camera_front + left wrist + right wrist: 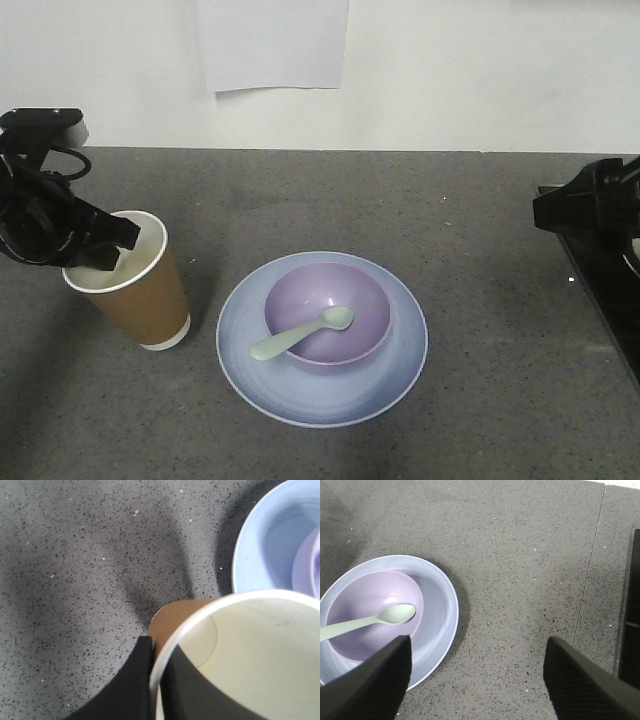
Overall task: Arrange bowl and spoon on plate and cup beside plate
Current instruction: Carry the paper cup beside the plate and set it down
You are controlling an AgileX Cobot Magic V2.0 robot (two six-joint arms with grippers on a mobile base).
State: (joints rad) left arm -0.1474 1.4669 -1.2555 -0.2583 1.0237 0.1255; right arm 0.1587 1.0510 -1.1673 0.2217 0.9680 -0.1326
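Grey speckled worktop runs back to a white wall. On it the plate carries the bowl, with the spoon lying in the bowl. Just left of the plate hangs the cup, tilted, its rim clamped by the left tool. The right tool hangs spread apart, holding nothing.

The plate is sitting at lower centre of the front view, carrying the bowl. The spoon is lying in the bowl, handle pointing lower left. The cup is hanging from the left tool just left of the plate.
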